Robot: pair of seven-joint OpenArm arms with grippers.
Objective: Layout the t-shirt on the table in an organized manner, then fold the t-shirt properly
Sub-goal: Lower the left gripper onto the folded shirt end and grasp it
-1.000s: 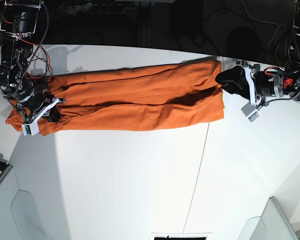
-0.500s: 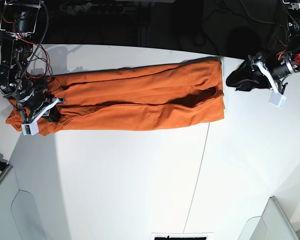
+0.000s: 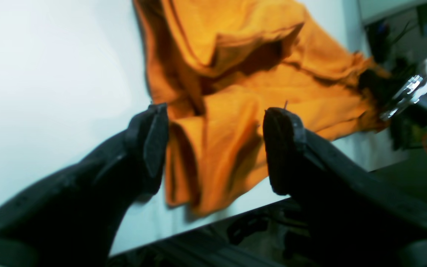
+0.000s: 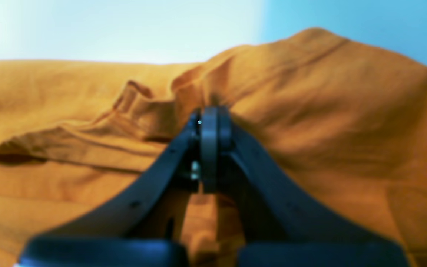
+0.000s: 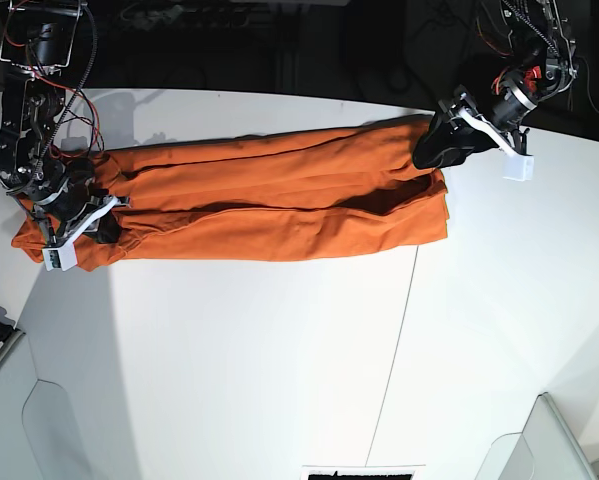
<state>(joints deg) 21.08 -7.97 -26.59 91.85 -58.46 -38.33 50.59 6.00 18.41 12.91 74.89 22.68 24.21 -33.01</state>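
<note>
In the left wrist view, the left gripper (image 3: pixel 213 148) is seen with its two black fingers (image 3: pixel 154 142) spread wide and nothing held between them. The t-shirt (image 3: pixel 235 96) is seen beyond and partly between the fingertips, lying bunched in folds on the white table (image 3: pixel 50 74), whose edge runs just below the cloth.

In the right wrist view, the right gripper (image 4: pixel 209 148) is shown pressed fully together, with orange cloth of the t-shirt (image 4: pixel 310 111) gathered around and behind its tips; whether fabric is pinched cannot be told from this blurred picture.

In the base view, the t-shirt (image 5: pixel 269 200) is laid out as a long folded band across the table (image 5: pixel 279 370). One end is met by the right gripper (image 5: pixel 79 225), closed above the table. The other end lies just beside the left gripper (image 5: pixel 441 145), raised above the corner.
</note>
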